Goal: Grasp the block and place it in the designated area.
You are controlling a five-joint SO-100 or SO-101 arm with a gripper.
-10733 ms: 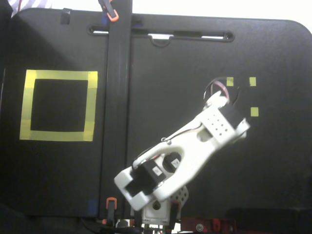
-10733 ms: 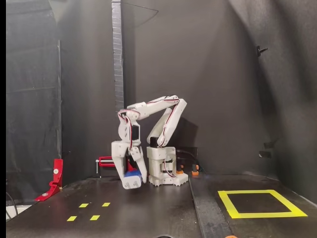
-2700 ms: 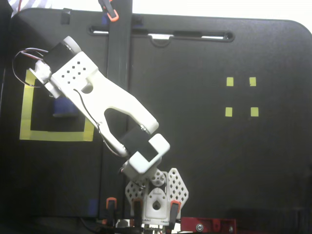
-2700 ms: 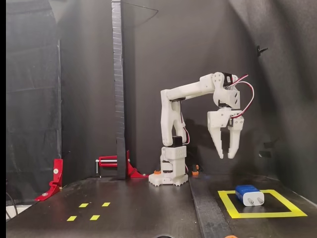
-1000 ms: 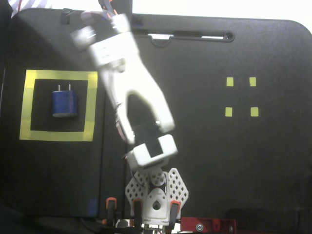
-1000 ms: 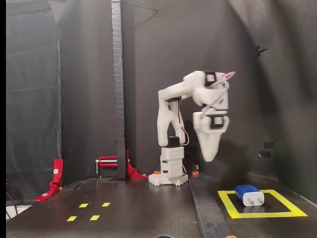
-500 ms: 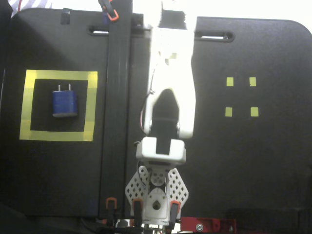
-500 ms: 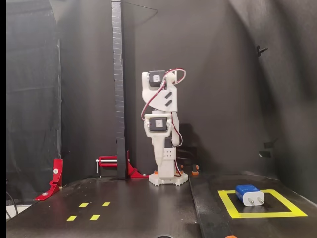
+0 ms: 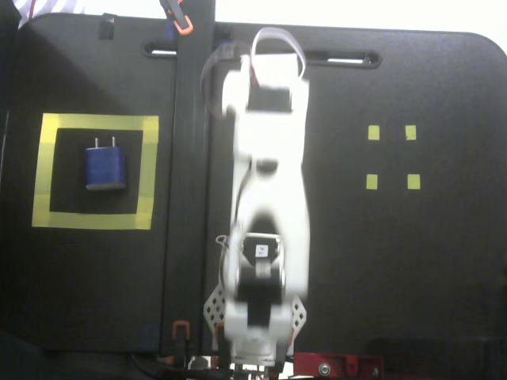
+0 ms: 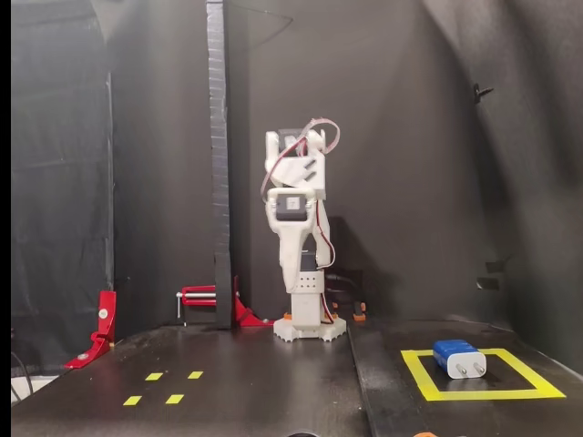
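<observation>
The dark-blue block [image 9: 105, 168] lies flat inside the designated area, a yellow tape square [image 9: 95, 125], at the left of a fixed view, prongs pointing to the top of the picture. In the other fixed view the block [image 10: 459, 358] lies inside the yellow square [image 10: 478, 395] at the lower right, prongs toward the camera. The white arm stands folded upright over its base in the middle, far from the block. Its gripper [image 10: 301, 153] hangs low in front of the base and also shows from above [image 9: 265, 83]. I cannot make out its jaws. It holds nothing that I can see.
Four tiny yellow tape squares [image 9: 391, 157] lie on the black table on the arm's other side, also seen at the lower left [image 10: 164, 387]. A black vertical post [image 10: 217, 164] stands beside the arm. Red clamps [image 10: 102, 323] sit at the table edge.
</observation>
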